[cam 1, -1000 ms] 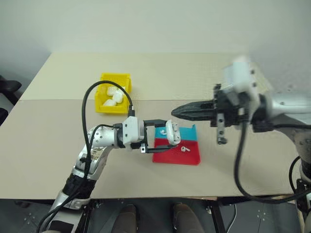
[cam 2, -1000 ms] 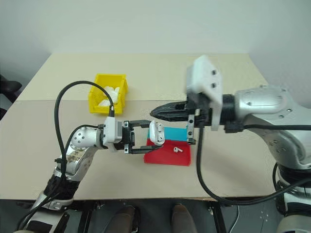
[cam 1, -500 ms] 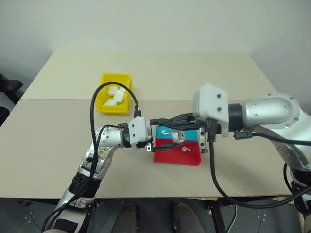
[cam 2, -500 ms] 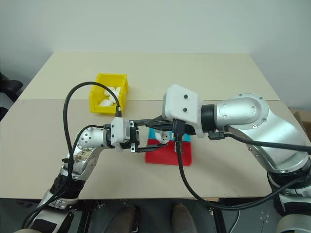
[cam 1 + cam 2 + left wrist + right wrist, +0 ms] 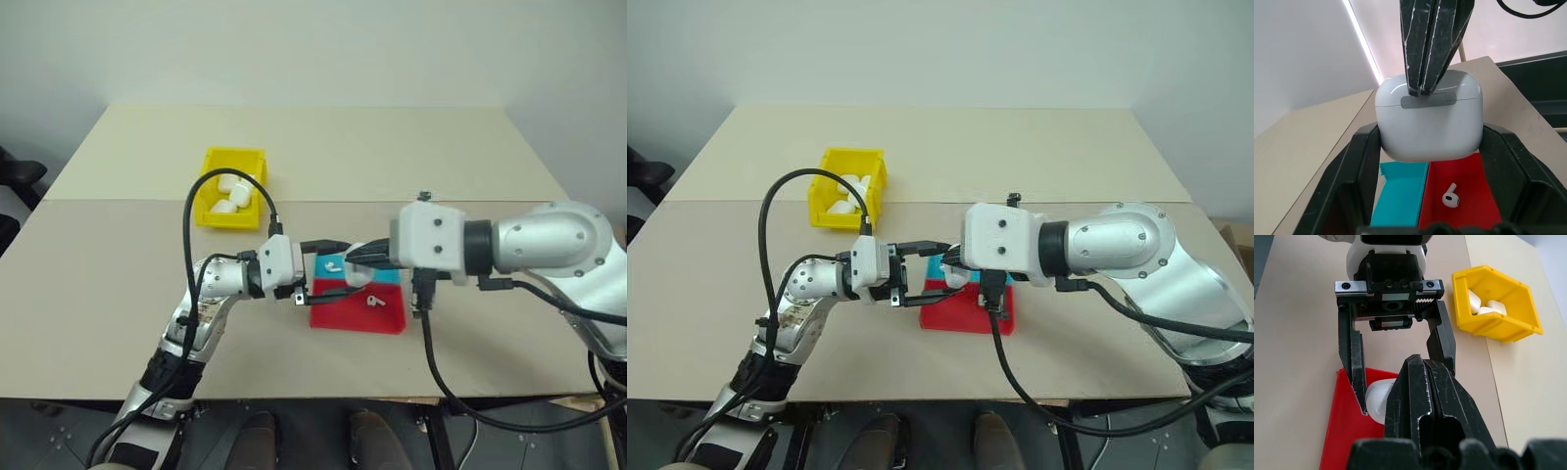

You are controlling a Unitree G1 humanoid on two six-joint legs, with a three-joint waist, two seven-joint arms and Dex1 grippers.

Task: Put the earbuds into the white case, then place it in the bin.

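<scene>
Glossy white case (image 5: 1429,117), pinched by its two sides in the left hand (image 5: 1429,161) above the red tray (image 5: 1469,196), looks light, stiff and slippery, while the right hand (image 5: 1430,49), fingers pressed together, touches its lid seam.

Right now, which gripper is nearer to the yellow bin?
Left. The left gripper holds the white case above the trays, on the side toward the yellow bin. The right gripper, shut, reaches in from the side away from the bin.
</scene>
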